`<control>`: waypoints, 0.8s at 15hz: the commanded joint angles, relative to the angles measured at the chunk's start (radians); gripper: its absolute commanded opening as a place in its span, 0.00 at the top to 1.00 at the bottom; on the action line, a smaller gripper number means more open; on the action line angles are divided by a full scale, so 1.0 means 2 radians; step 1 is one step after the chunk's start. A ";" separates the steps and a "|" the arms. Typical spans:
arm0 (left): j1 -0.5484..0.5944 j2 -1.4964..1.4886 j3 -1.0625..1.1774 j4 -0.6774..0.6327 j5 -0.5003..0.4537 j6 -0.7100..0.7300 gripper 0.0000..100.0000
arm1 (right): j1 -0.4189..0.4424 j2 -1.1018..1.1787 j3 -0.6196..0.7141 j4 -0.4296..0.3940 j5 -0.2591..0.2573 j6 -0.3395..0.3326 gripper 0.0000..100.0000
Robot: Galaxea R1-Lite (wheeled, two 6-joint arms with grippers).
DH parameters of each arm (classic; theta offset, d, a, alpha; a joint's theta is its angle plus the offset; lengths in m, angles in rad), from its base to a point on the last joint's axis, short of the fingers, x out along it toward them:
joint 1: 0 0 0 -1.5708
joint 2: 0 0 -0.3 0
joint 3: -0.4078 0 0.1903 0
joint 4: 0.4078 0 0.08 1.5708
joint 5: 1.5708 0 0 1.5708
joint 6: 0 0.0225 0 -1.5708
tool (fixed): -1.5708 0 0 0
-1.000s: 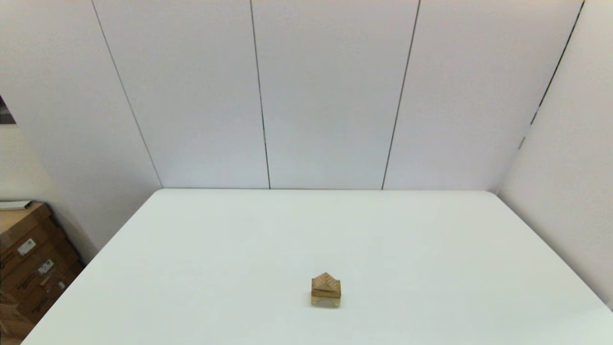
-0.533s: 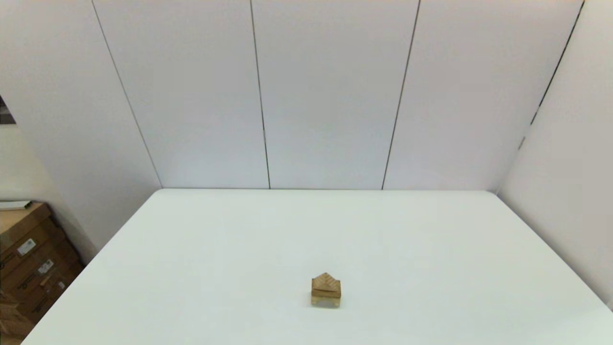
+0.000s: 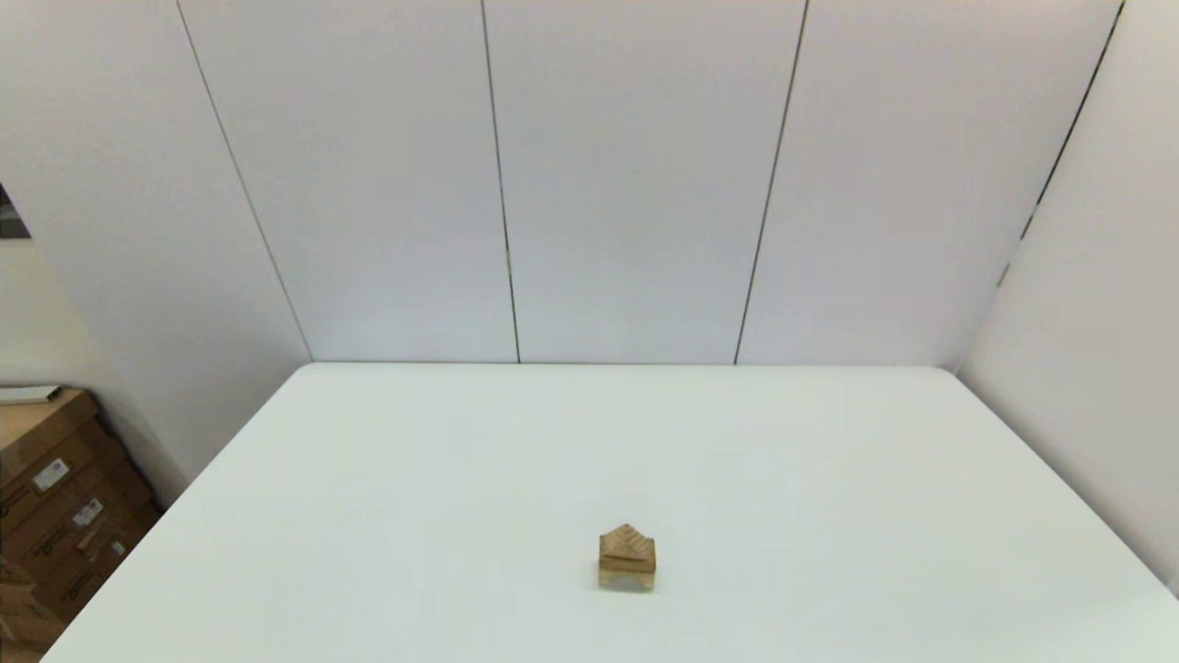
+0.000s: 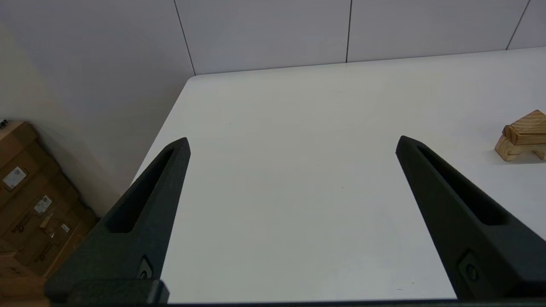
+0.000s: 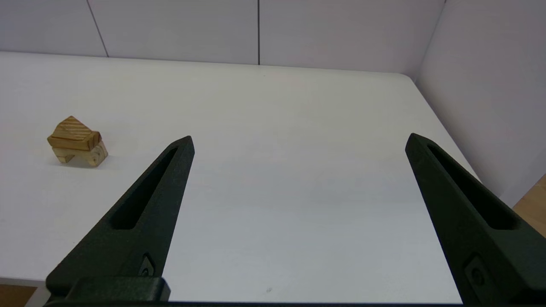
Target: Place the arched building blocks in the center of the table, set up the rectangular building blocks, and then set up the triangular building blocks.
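Note:
Three light-brown blocks stand stacked near the middle front of the white table [image 3: 829, 460]. The arched block [image 3: 626, 580] is at the bottom with its hollow facing down, the rectangular block [image 3: 626, 559] lies across it, and the triangular block [image 3: 626, 540] sits on top like a roof. In the left wrist view the stack shows off to one side: triangle [image 4: 531, 121], rectangle [image 4: 524, 137], arch [image 4: 508, 150]. My left gripper [image 4: 294, 140] is open and empty, well away from it. My right gripper [image 5: 300, 137] is also open and empty, with the stack [image 5: 76, 143] far off. Neither arm shows in the head view.
Brown cardboard boxes [image 3: 55, 497] stand on the floor beyond the table's left edge. White wall panels [image 3: 626, 184] close off the far edge, and a side wall [image 3: 1087, 368] runs along the right edge.

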 commanded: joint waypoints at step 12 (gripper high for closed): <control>0.000 0.001 0.000 0.000 0.000 0.001 0.00 | 0.000 0.000 0.001 0.000 0.000 -0.002 0.00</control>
